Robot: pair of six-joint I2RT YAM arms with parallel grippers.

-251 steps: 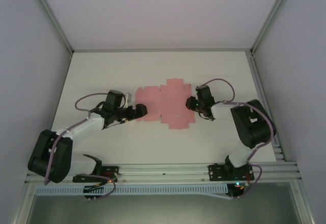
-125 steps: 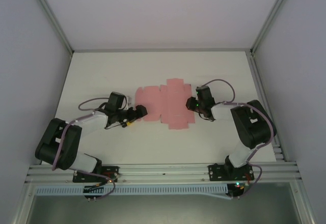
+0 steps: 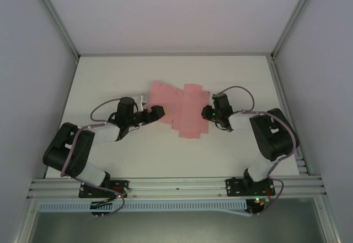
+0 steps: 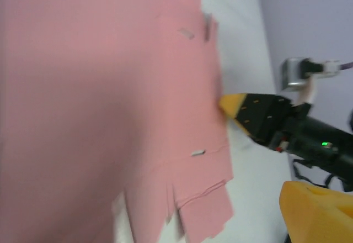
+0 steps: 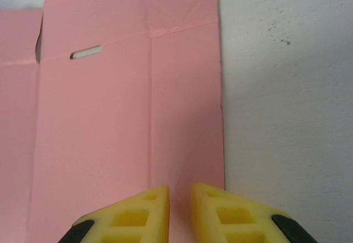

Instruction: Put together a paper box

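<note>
The left gripper [image 3: 156, 112], fingers spread wide, meets the 9 o'clock edge of the paper box [image 3: 185, 110], a flat pink blank lying mid-table [image 3: 110, 77]. At its 3 o'clock edge sits the right gripper [image 3: 204, 113], fingers [image 5: 138, 215] almost pressed together.

We see the pink paper box [image 3: 181, 109] as a flat die-cut blank with tabbed flaps, lying slightly askew near the middle of the white table [image 3: 138, 154]. The left gripper [image 3: 156, 112] is at the blank's left edge, touching it. The right gripper [image 3: 207, 113] is at the blank's right edge. Both arms bend inward from their bases at the near edge. From above we cannot tell how either pair of jaws stands.
</note>
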